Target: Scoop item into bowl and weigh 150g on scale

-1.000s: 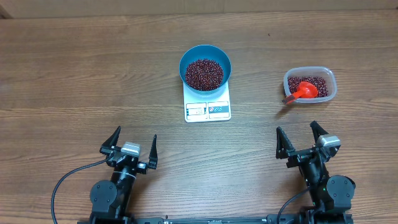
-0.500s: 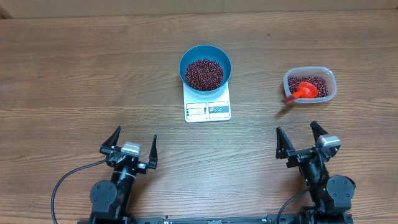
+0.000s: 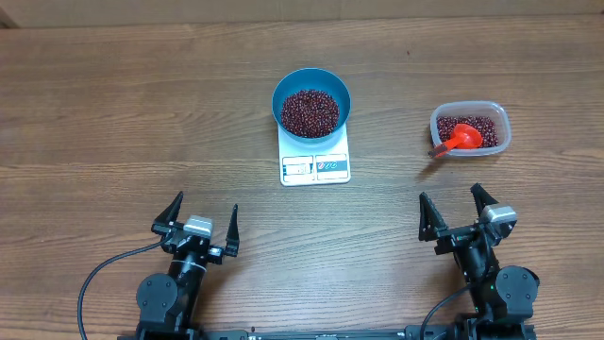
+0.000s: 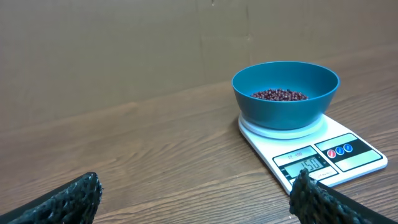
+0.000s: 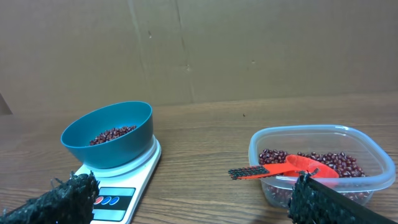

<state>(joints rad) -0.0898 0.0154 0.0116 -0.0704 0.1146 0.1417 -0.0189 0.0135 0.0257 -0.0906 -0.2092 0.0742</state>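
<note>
While left gripper (image 3: 206,204) and right gripper (image 3: 449,195) hang spread and empty, the red scoop (image 3: 461,138) lies nearest the right; handle pointing left toward the blue bowl (image 3: 283,90).

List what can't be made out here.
- Scale display: too small overhead; blurred in left wrist view, partly behind a left hand finger.
- Beans depth: bowl wall hides it, left wrist.
- Tub near corner: right wrist, behind right hand finger.
</note>
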